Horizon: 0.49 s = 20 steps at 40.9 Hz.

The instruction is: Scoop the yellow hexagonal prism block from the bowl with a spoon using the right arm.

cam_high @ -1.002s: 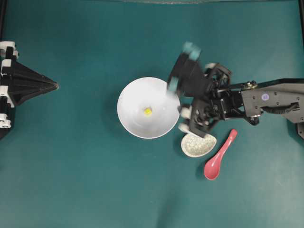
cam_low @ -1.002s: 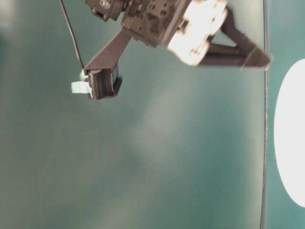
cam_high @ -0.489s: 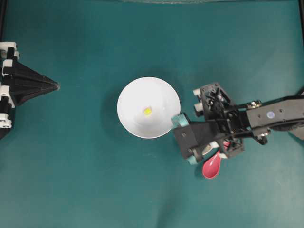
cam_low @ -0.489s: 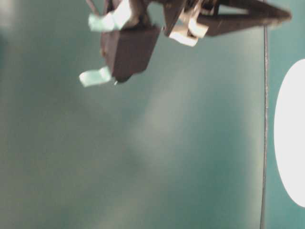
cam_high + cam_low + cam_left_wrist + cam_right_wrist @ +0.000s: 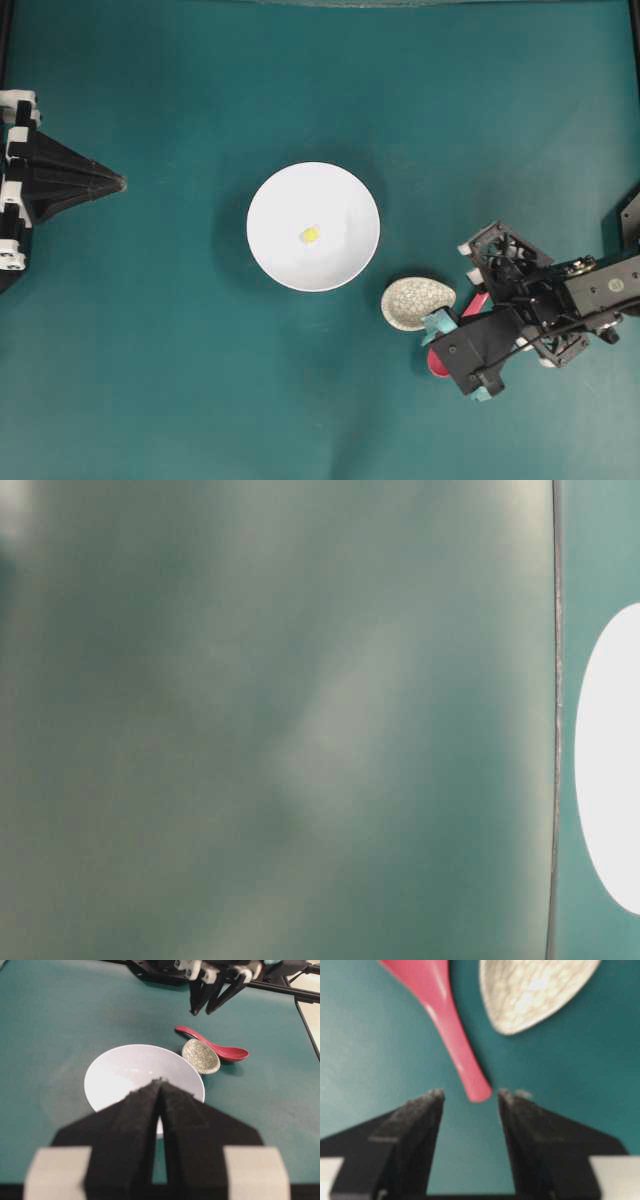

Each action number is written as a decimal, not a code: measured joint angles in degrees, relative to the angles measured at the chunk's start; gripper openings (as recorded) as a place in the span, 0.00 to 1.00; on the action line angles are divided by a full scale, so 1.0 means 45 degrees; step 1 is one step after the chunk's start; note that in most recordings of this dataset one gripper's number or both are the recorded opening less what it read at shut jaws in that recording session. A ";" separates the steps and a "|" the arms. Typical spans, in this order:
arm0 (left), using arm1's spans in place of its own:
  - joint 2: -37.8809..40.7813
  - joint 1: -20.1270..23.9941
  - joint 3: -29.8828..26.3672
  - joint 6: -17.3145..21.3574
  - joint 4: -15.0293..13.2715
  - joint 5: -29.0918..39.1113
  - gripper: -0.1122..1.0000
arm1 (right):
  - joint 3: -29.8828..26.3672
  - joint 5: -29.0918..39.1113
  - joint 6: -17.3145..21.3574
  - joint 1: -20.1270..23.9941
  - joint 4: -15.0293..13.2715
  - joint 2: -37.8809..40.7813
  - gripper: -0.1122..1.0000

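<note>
The white bowl (image 5: 275,200) sits mid-table with the tiny yellow hexagonal prism block (image 5: 310,235) lying in it. The pink-red spoon (image 5: 454,1040) lies right of the bowl, and the right arm (image 5: 600,285) covers most of it from above; only a bit of handle (image 5: 478,303) and of the scoop shows. My right gripper (image 5: 471,1093) is open, fingertips either side of the handle's end with gaps on both sides. In the left wrist view it (image 5: 201,1011) points down by that end of the spoon (image 5: 220,1051). My left gripper (image 5: 159,1081) is shut and holds nothing, far left (image 5: 118,182).
A speckled beige spoon rest (image 5: 413,302) lies between the bowl and the spoon, close to the handle (image 5: 535,990). Green tabletop surrounds everything. The table-level view shows only blurred green and a white curve at its right edge.
The right gripper swung from the bowl's right rim, over the spoon rest, to the spoon's handle end and left the table-level view. Left arm, bowl and block have not moved.
</note>
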 measured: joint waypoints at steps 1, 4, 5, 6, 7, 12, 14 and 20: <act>-0.0020 0.0000 0.0000 0.0020 0.0000 0.0000 0.09 | 0.0098 -0.0176 -0.0020 0.0000 0.0000 0.0020 0.57; -0.0020 0.0000 0.0000 0.0039 0.0000 0.0000 0.09 | 0.0410 -0.0723 -0.0020 0.0020 0.0000 0.0000 0.57; -0.0020 0.0000 0.0000 0.0059 0.0000 0.0000 0.09 | 0.0488 -0.0918 -0.0020 0.0020 0.0000 0.0020 0.57; 0.0000 0.0000 0.0000 0.0078 0.0000 0.0000 0.09 | 0.0605 -0.1172 -0.0020 0.0020 0.0000 0.0000 0.57; -0.0020 0.0000 0.0000 0.0078 0.0020 0.0000 0.09 | 0.0645 -0.1289 -0.0020 0.0020 0.0000 0.0000 0.57; 0.0000 0.0000 0.0000 0.0098 0.0000 0.0000 0.09 | 0.0898 -0.1934 -0.0020 0.0020 0.0000 0.0020 0.57; -0.0020 0.0000 0.0000 0.0098 0.0000 0.0000 0.09 | 0.0937 -0.2070 -0.0039 0.0020 0.0000 0.0059 0.57; -0.0020 0.0000 0.0000 0.0098 0.0000 0.0020 0.09 | 0.1016 -0.2520 -0.0078 0.0000 -0.0020 0.0371 0.57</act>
